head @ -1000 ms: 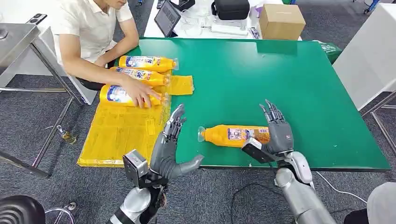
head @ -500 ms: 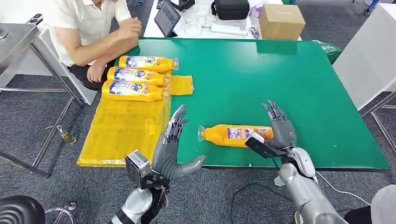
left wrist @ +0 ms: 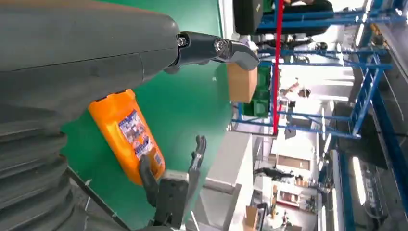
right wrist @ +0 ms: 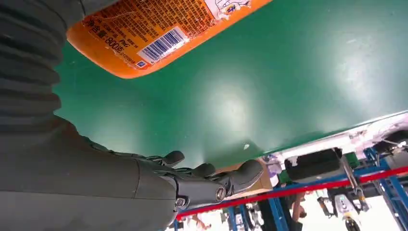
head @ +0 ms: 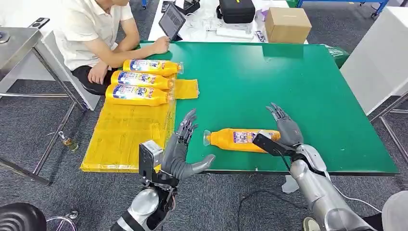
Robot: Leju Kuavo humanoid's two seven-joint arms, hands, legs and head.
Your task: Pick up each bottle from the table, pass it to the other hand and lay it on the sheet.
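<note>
An orange bottle (head: pixel 240 139) lies on its side near the front edge of the green table (head: pixel 288 82), cap pointing left. It appears again as the bottle (left wrist: pixel 127 137) and the bottle (right wrist: pixel 159 33) in the wrist views. My right hand (head: pixel 287 132) is open just right of the bottle's base, fingers stretched out, not gripping it. Left of the cap my left hand (head: pixel 180 154) stands open, palm turned toward the bottle. Three orange bottles (head: pixel 139 79) lie side by side on the yellow sheet (head: pixel 125 132).
A person in a white shirt (head: pixel 91 29) sits at the table's far left corner, one hand resting on the table edge. A cardboard box (head: pixel 287 24), a tablet (head: pixel 172 20) and a black bag (head: pixel 236 9) sit on the white table behind. A metal frame (head: pixel 29 53) stands left.
The person's hand has left the bottles on the sheet and moved to the table's far edge. My left hand has edged slightly right. My right hand has stayed by the bottle's base.
</note>
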